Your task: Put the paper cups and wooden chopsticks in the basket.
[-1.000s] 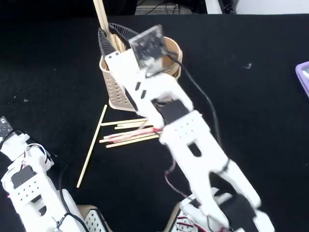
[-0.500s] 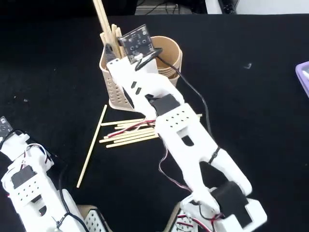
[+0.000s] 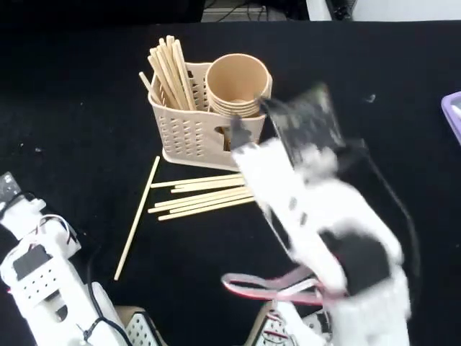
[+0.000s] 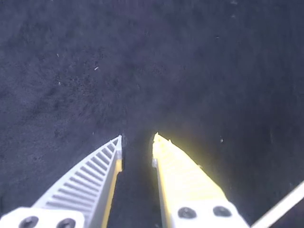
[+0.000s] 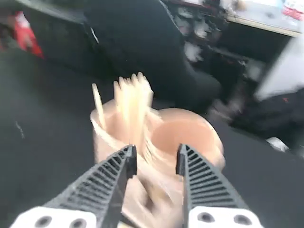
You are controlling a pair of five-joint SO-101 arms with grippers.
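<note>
**Loose chopsticks on the table; both grippers empty**

The basket (image 3: 189,133) stands at the far centre. A stack of paper cups (image 3: 238,85) sits in its right side, and wooden chopsticks (image 3: 171,65) stand upright in its left side. A loose bundle of chopsticks (image 3: 202,196) lies flat just near of the basket, with a single chopstick (image 3: 137,218) apart to its left.

The right gripper (image 5: 155,154) hangs close to the basket's near wall, jaws apart and gripping nothing. The left gripper (image 4: 137,142) sits at the near left over bare cloth, jaws slightly parted and empty.

Hazards:
- A low pass can strike the basket and tip out the upright sticks.
- A shallow pinch on the flat bundle can scatter it.

The right arm is blurred in the high view and covers the bundle's right ends. You cannot count the cups.
</note>
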